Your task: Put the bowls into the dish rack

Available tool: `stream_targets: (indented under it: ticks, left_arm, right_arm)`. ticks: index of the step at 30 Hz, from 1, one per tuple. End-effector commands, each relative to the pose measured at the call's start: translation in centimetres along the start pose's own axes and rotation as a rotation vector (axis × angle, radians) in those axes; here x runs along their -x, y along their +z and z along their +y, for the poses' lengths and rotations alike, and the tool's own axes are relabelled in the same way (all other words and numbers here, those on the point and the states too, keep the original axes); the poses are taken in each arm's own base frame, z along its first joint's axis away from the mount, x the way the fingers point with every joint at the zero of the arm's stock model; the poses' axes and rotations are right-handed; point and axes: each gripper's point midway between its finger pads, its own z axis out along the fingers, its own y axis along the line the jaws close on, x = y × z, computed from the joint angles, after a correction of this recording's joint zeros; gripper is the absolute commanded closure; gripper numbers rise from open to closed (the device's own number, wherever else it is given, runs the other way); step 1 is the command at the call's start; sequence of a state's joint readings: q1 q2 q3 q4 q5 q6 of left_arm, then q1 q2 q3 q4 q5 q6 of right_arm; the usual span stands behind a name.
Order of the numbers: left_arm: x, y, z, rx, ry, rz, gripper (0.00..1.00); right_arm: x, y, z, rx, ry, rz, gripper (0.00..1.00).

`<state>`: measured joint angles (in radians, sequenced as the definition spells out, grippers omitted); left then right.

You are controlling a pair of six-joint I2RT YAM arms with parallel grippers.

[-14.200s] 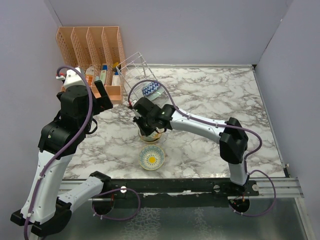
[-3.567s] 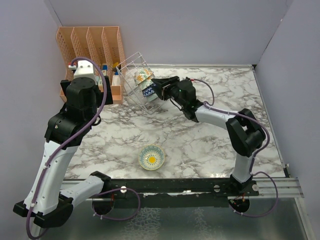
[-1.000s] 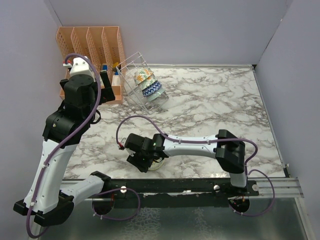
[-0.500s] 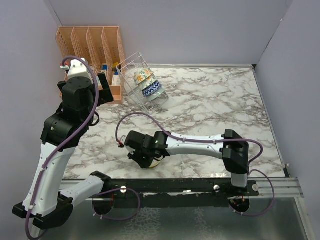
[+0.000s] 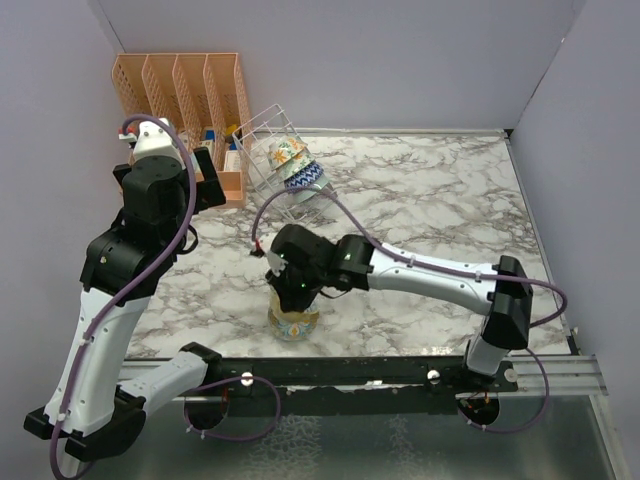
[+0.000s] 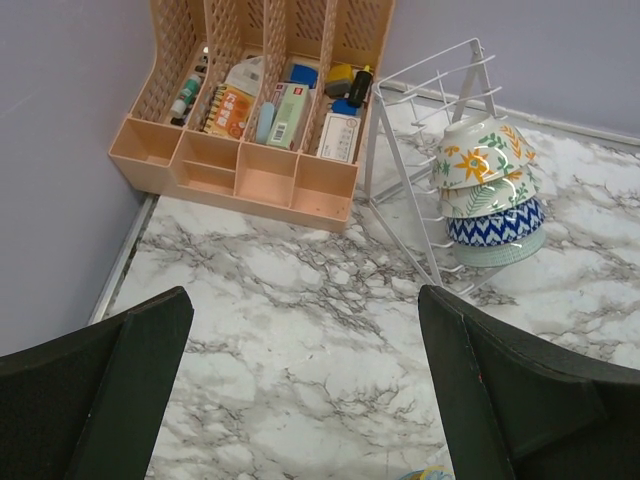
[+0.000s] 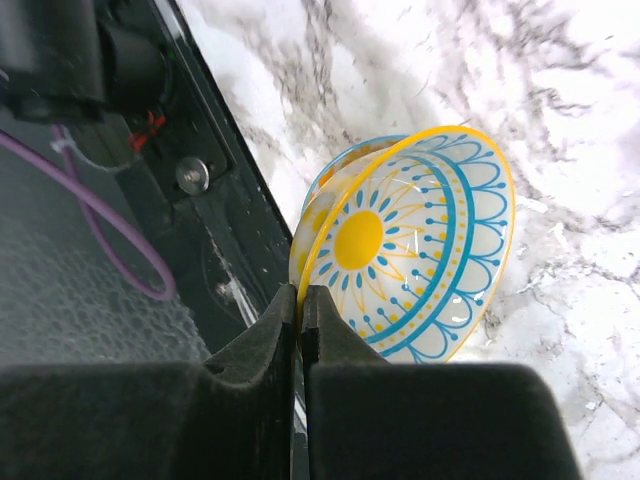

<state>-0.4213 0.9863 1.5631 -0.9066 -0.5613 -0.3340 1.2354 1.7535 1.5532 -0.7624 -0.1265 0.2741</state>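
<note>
- Top external view, step in hand: pick-up of one of the last two loose bowls; right gripper (image 5: 298, 290) sits over the sun bowl (image 5: 293, 318) close to the near edge of the worktop (image 5: 430, 200), left of its middle.
- Right wrist view, grasp: right gripper (image 7: 300, 300) has both fingers (image 7: 260, 350) pressed on the rim of the sun bowl (image 7: 410, 245), one on either face; bowl tipped up on edge, painted inside towards the camera.
- Dish rack (image 5: 268, 145): far left corner of the worktop, leaning; stacked bowls (image 5: 295, 165) lie nested in it on their sides.
- Left wrist view: left gripper (image 6: 302, 300) with fingers spread wide, holding nothing, raised over the left edge; dish rack (image 6: 430, 95) and stacked bowls (image 6: 488, 190) lie ahead of it, beside the orange file organizer (image 6: 260, 110).
- Next move, as judged: carry across to the far left corner; bowl kept on edge to meet a free slot next to the stack; a thin rim pinch may slip or swing, so a slow carry seems wise.
- Hard to make out: whether the sun bowl's foot touches the marble; the count of stacked bowls, their bands overlapping; which slots are free; the rack's wires, faint against the wall.
</note>
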Motion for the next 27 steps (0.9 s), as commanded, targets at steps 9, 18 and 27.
stream_targets:
  ticks: [9,18,27]
  left_arm:
    - [4.8,-2.1,1.2,0.023,-0.02,-0.13,0.01]
    - [6.6,-2.9,1.4,0.018,-0.002,-0.172,0.01]
    - [6.3,-3.3,2.2,0.04,0.02,-0.175,0.01]
  right_arm:
    - [13.5,-12.9,-3.4,0.43,0.26,-0.484,0.99]
    - [23.8,-19.0,-10.9,0.696,0.554,-0.93,0.99]
    - [31.5,-20.2,-19.0,0.765,0.771,-1.33,0.99]
